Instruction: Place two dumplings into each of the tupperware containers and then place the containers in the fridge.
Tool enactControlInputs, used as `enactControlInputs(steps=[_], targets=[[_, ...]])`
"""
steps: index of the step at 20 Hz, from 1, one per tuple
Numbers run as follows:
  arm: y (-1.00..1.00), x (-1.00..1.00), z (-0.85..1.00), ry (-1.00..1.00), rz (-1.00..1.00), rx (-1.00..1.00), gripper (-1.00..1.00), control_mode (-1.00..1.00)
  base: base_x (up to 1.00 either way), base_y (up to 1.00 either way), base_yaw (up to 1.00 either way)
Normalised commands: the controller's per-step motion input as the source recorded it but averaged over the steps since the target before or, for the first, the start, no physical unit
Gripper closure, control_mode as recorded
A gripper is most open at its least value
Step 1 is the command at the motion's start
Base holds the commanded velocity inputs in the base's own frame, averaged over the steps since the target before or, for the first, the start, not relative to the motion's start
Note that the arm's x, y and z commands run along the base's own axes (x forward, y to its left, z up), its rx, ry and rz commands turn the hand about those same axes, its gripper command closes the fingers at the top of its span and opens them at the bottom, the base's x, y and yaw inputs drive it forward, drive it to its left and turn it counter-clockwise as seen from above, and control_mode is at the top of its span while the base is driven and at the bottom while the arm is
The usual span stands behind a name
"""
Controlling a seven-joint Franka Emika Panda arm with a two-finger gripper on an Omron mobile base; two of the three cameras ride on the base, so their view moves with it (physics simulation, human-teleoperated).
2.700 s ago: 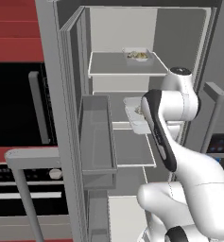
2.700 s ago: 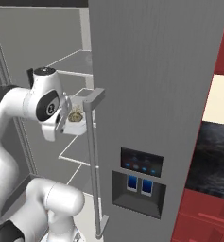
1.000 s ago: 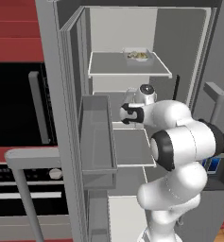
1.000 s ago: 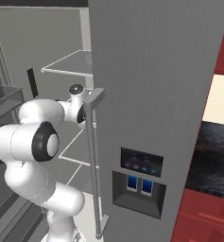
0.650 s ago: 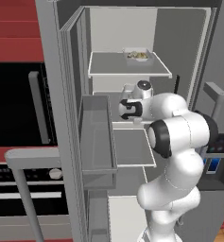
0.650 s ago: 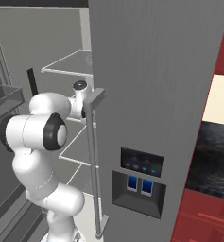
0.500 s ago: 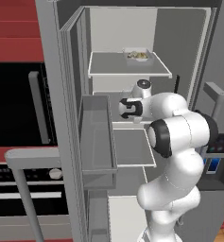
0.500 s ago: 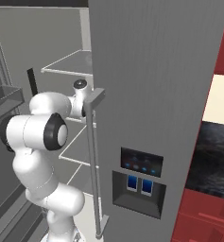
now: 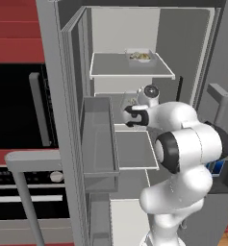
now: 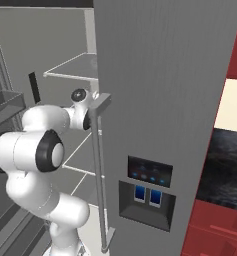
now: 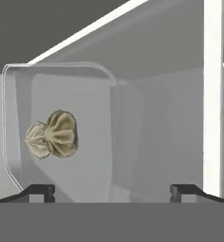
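From the left base view I see the black oven [image 9: 19,108] at far left, then the fridge [image 9: 183,72] with its left door swung open toward me and a grey door bin [image 9: 98,139] hanging on it. On the top shelf [image 9: 130,72] sits one tupperware container [image 9: 141,56] with dumplings [image 9: 140,57] in it, near the back right of that shelf. Below, my arm [image 9: 187,144] reaches into the middle of the compartment, wrist bent toward the left, just above the middle shelf [image 9: 134,151].

In the hand view the second tupperware container [image 11: 61,137] lies right in front of the end effector [image 11: 112,191]; the picture is rolled, so its rim curves up the left side. Two dumplings [image 11: 53,134] sit pressed together on its floor, left of centre. The two finger tips [image 11: 40,191] stand wide apart at the bottom edge, nothing between them: the end effector is released and grips nothing. A white vertical bar [image 11: 212,94] crosses the right side.

From the right base view the closed right door [image 10: 165,100] with its long handle [image 10: 97,170] and dispenser panel [image 10: 147,192] hides most of the interior; my arm bends in behind that handle.
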Motion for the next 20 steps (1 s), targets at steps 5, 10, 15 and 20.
enactControlInputs(steps=[5, 10, 15, 20], targets=[[0.0, -0.52, 0.72, -0.07, -0.04, -0.01, -1.0, -1.0, 0.0, 0.0, 0.0], [-0.08, -0.88, 0.26, 0.0, 0.0, 0.0, -1.0, -1.0, 0.0, 0.0, 0.0], [-0.14, -0.98, 0.26, 0.0, 0.0, 0.0, -1.0, -1.0, 0.0, 0.0, 0.0], [0.0, -0.77, 0.55, 0.0, 0.0, -0.01, -1.0, -1.0, 0.0, 0.0, 0.0]])
